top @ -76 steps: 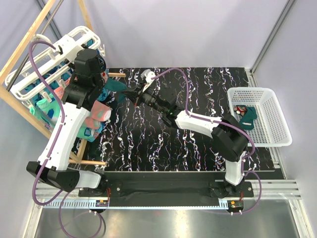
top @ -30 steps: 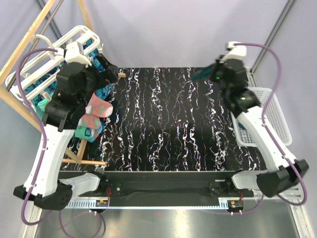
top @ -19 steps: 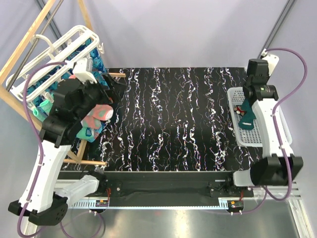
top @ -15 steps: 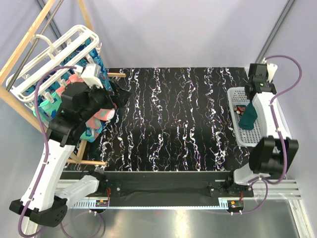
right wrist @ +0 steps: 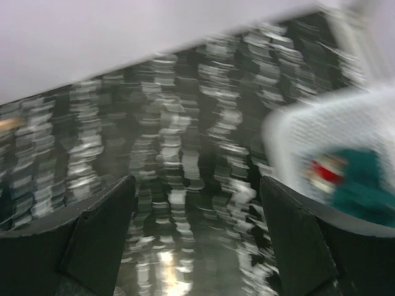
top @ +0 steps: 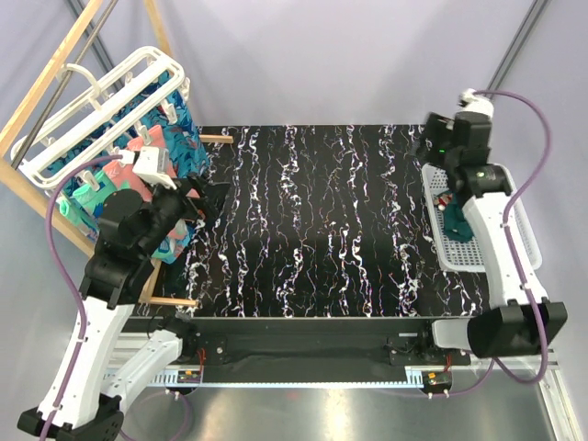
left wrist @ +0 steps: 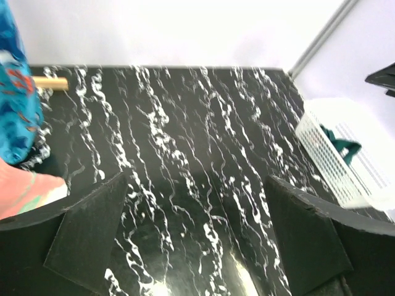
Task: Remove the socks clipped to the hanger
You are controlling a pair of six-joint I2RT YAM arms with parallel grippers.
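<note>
The white hanger hangs at the far left with socks clipped under it: a blue patterned sock, a coral-pink one and a mint-green one. My left gripper is open just right of them, holding nothing. In the left wrist view the empty left gripper is above the table, with the blue sock and a coral sock at its left edge. My right gripper is open and empty beside the basket. The right wrist view is blurred, and its gripper holds nothing.
A white mesh basket at the right table edge holds a dark teal sock and a small red item. A wooden pole frame carries the hanger, with dowels sticking out over the black marbled table.
My right gripper carried a dark teal sock over the basket, opened and dropped it in, then swung back left. My left arm drew back from the hanger, still open.
</note>
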